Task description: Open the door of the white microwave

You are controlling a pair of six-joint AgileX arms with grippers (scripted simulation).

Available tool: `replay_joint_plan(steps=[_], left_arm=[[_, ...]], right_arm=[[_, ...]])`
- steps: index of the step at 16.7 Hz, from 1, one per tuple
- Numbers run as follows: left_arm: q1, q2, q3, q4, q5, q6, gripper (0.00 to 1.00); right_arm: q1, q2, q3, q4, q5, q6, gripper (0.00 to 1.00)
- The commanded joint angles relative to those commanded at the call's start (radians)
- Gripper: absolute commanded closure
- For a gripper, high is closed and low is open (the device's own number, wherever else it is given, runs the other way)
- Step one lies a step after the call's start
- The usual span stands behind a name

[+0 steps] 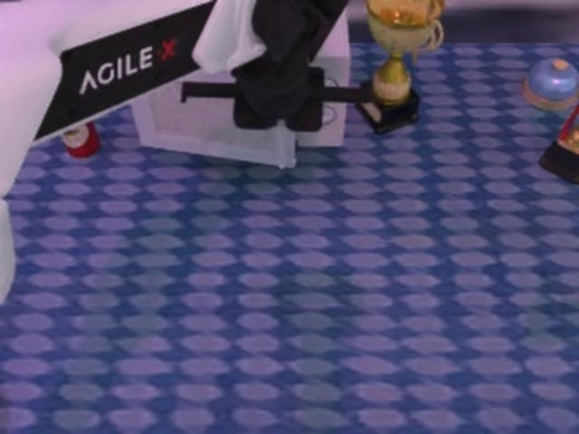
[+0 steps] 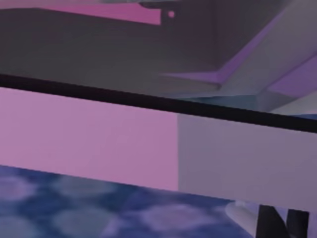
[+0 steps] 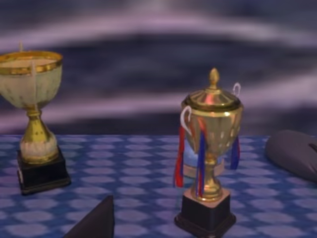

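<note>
The white microwave point(image 1: 327, 63) stands at the table's back, left of centre. Its door point(image 1: 185, 122), with the grey mesh window, is swung a little outward; its free edge point(image 1: 288, 155) sticks toward the front. My left arm reaches in from the upper left. My left gripper point(image 1: 276, 116) sits over that free edge, shut on the door. In the left wrist view a dark fingertip point(image 2: 277, 225) lies against a pale panel point(image 2: 237, 158), with the dark cavity above. My right gripper is outside the top view; one of its fingers point(image 3: 96, 220) shows, with nothing by it.
A gold trophy point(image 1: 398, 54) stands right beside the microwave's knob side. A red can point(image 1: 81, 140) sits at its left. A blue bell point(image 1: 552, 81) and another trophy's base point(image 1: 565, 149) are at the far right. A ribboned trophy point(image 3: 210, 148) faces the right wrist.
</note>
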Motion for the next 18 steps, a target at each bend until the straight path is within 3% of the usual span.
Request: replay_joint_plan(steps=[18], left_arm=[[0.001, -0.021, -0.018, 0.019, 0.006, 0.013, 1.00]], right_arm=[[0.000, 0.000, 0.000, 0.000, 0.000, 0.000, 0.00]])
